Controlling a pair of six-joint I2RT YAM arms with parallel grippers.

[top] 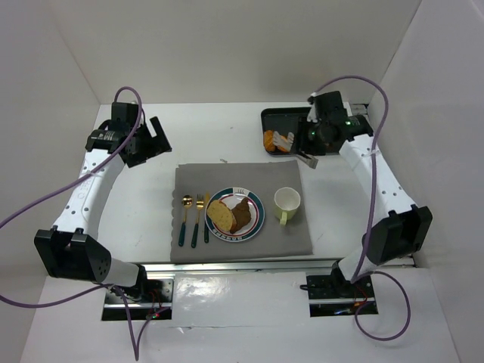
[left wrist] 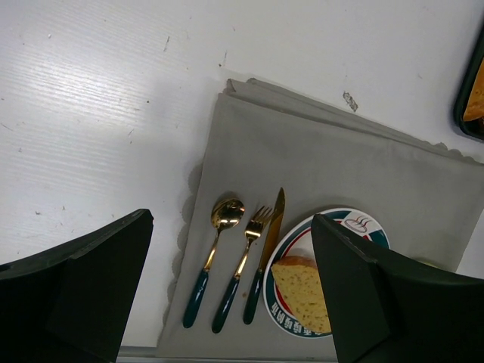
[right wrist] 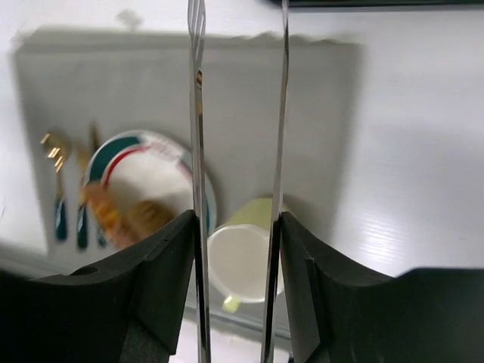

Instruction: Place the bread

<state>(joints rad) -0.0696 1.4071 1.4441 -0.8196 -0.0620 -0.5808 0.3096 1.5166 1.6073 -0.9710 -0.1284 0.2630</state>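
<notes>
A plate on the grey placemat holds a yellow bread slice and a brown slice. More bread pieces lie in the black tray at the back right. My right gripper hovers at the tray's front edge, holding metal tongs. In the right wrist view the tongs are spread and empty. My left gripper is open and empty above the table at the back left. The left wrist view shows the yellow slice on the plate.
A pale green cup stands on the placemat right of the plate. A gold spoon, fork and knife lie left of the plate. White walls enclose the table on the left, back and right.
</notes>
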